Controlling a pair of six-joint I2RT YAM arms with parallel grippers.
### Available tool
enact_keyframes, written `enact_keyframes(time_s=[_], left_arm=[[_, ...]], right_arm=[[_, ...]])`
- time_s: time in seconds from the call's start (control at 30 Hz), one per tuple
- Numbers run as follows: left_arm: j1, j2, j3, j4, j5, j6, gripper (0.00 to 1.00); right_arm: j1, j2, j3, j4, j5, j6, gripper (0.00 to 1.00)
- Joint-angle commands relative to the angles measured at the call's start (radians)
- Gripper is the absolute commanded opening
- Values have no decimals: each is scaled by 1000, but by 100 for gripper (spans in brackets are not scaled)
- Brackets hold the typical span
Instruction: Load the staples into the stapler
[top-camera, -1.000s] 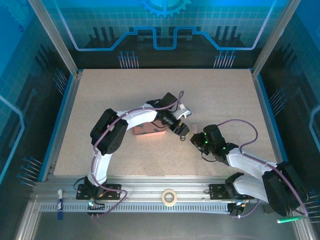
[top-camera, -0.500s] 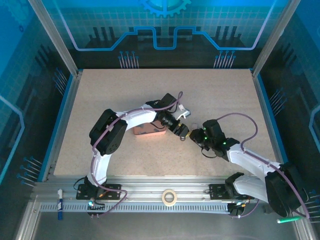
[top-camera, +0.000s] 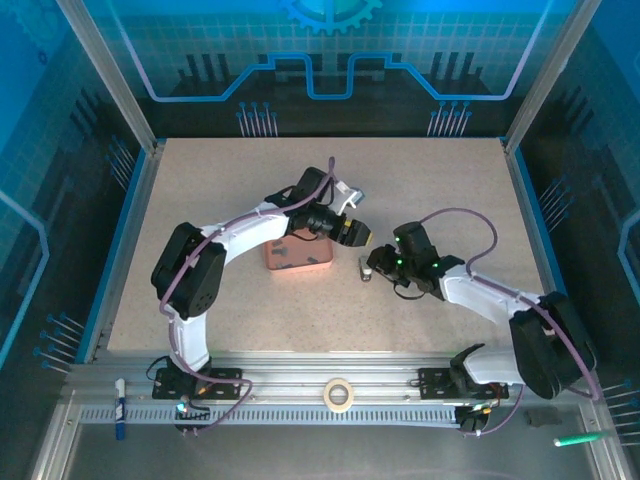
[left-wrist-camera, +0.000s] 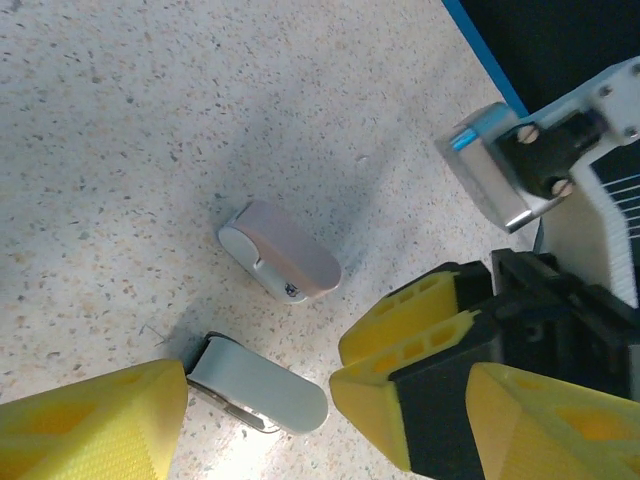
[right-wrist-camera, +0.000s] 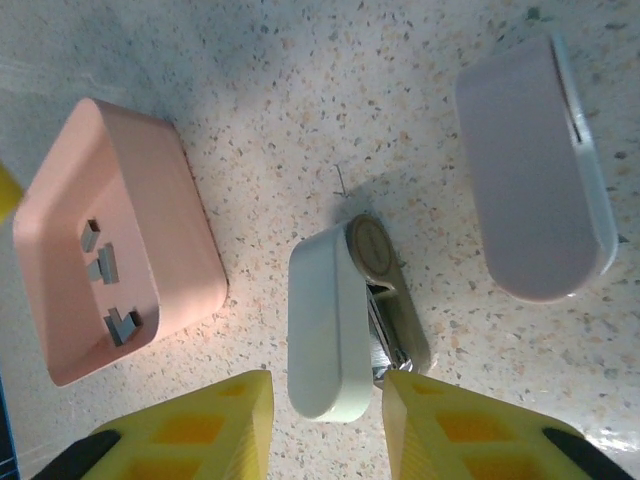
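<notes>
The stapler (right-wrist-camera: 325, 335), pale grey, lies on its side on the table with its lid swung away from the metal magazine. My right gripper (right-wrist-camera: 328, 392) is open; its yellow fingers flank the stapler's rounded end with a gap on each side. Several dark grey staples (right-wrist-camera: 104, 266) lie in the pink tray (right-wrist-camera: 185, 215) to the left. In the top view the right gripper (top-camera: 372, 262) sits at the stapler (top-camera: 364, 268), and my left gripper (top-camera: 355, 236) hovers just beyond it beside the tray (top-camera: 298, 262). The left gripper (left-wrist-camera: 328, 425) is open and holds nothing; the stapler (left-wrist-camera: 262, 388) lies below it.
A lilac, stapler-shaped thing (right-wrist-camera: 535, 165) lies flat just right of the stapler; in the left wrist view this lilac thing (left-wrist-camera: 285, 250) is beyond it. The right arm's fingers (left-wrist-camera: 415, 315) crowd the space between my left fingers. Blue rails edge the table (top-camera: 200, 190).
The left gripper has drawn back up and left from the stapler, its jaws widening. The right gripper has moved left onto the stapler's end and opened a little.
</notes>
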Motion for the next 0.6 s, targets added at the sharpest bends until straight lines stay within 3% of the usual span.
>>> enact_keyframes(time_s=[0.0,0.17,0.57], left_arm=[[8,-27,-27,22,-2,-24,75],[12,-23,-32,23,-2,-23,75],[17,-22,-44,13,-13,-10,75]], right_arm=[[1,40,31,-11,-37,-27,36],[6,92,34,-5,-52,-27,34],[32,212,52,-190,35,-6,22]])
